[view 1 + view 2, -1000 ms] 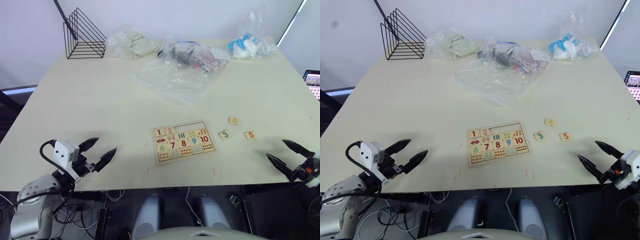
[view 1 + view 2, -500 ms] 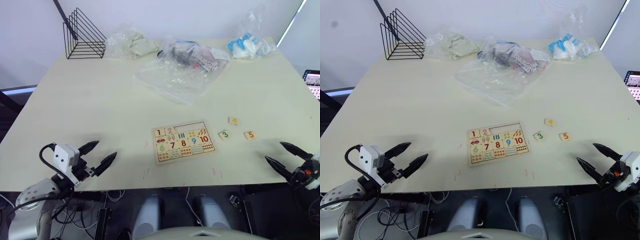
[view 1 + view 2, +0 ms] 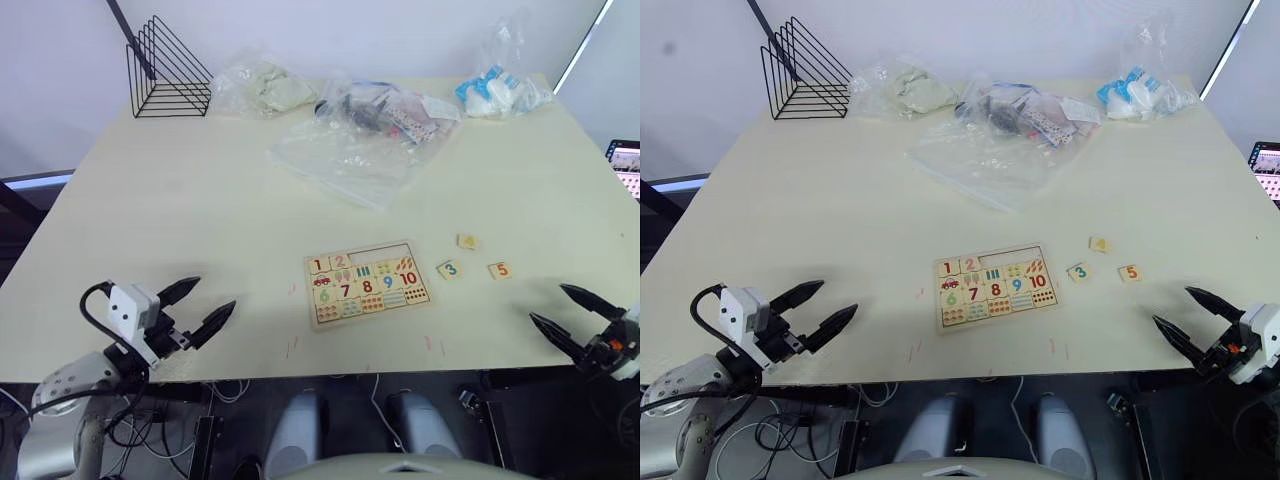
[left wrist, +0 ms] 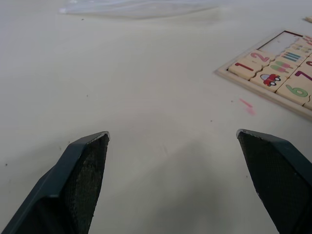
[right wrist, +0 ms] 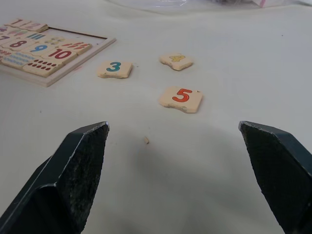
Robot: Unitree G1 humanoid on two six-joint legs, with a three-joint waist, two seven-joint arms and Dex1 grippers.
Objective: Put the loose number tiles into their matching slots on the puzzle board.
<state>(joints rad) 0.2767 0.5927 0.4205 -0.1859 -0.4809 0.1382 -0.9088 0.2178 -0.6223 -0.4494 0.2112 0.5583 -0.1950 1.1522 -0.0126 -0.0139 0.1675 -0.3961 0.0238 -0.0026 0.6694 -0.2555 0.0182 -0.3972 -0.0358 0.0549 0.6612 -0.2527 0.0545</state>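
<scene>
Puzzle board point(image 3: 367, 283): one.
Loose number tiles on the table: three — green 3 point(image 3: 449, 268), yellow 4 point(image 3: 467, 241), orange 5 point(image 3: 500, 270).
Tiles seated in the top row: two — 1 point(image 3: 318, 265), 2 point(image 3: 341, 261).
Plastic bags: three.
Black wire rack point(image 3: 165, 70): one.

You have the puzzle board point(image 3: 366, 283) lying flat near the front middle of the bench point(image 3: 180, 210), tiles 1 and 2 seated in its top row and the other slots point(image 3: 383, 251) of that row empty. Just to its right lie three loose tiles: the 3 tile point(image 3: 449, 269), the 5 tile point(image 3: 500, 270) and the 4 tile point(image 3: 467, 241). Your left hand point(image 3: 197, 305) and right hand point(image 3: 565, 312) hang spread wide at the bench's front corners, holding nothing.
</scene>
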